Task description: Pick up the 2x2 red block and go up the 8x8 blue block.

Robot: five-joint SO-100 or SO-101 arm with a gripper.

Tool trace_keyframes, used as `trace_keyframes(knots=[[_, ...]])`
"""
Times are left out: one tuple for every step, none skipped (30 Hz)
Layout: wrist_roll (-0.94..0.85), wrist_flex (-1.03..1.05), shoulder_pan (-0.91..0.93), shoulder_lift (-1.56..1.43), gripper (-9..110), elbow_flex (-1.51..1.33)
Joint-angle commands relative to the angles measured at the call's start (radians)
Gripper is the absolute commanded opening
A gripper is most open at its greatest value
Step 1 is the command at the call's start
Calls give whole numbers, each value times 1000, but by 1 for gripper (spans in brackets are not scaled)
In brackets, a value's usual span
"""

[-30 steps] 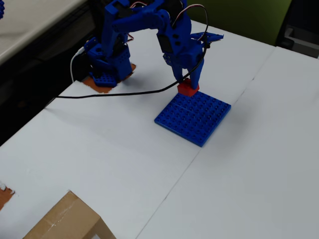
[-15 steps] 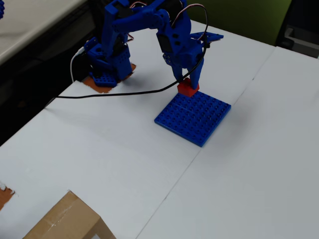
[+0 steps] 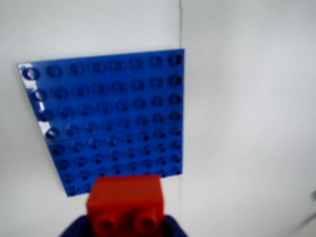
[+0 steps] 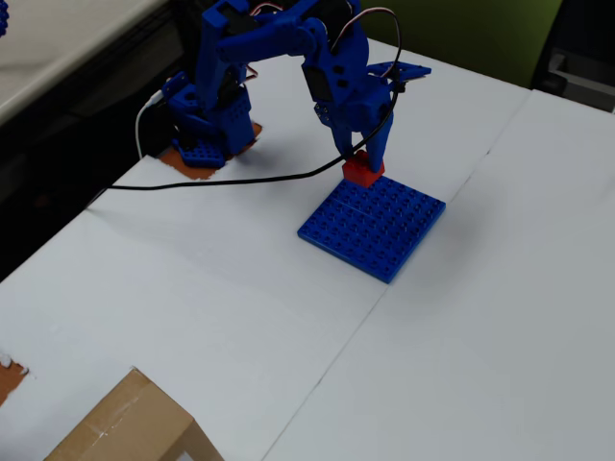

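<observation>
Gripping the red block between its two blue fingers, the gripper is holding it at the far corner of the blue plate, the corner nearest the arm's base in the overhead view. In the wrist view the red block is showing two studs at the bottom edge of the picture, overlapping the near edge of the blue plate; whether it is touching the plate or hanging just above it cannot be told.

The blue plate is lying flat on a white table, with one corner sitting right on a thin seam that is running across the surface; the same seam is passing along the plate's right edge in the wrist view. A black cable is trailing over the table from the arm toward the left, beside the plate. A cardboard box is sitting at the table's near edge, well apart from the plate. Beyond the plate, past the table's far edge, a green wall panel is standing, and a dark gap is separating the table from a pale counter at the upper left.
</observation>
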State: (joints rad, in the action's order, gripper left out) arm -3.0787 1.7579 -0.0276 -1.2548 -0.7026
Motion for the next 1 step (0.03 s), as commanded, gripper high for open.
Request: trace_keyframes(knots=[[-229, -12, 6, -49, 0, 3]])
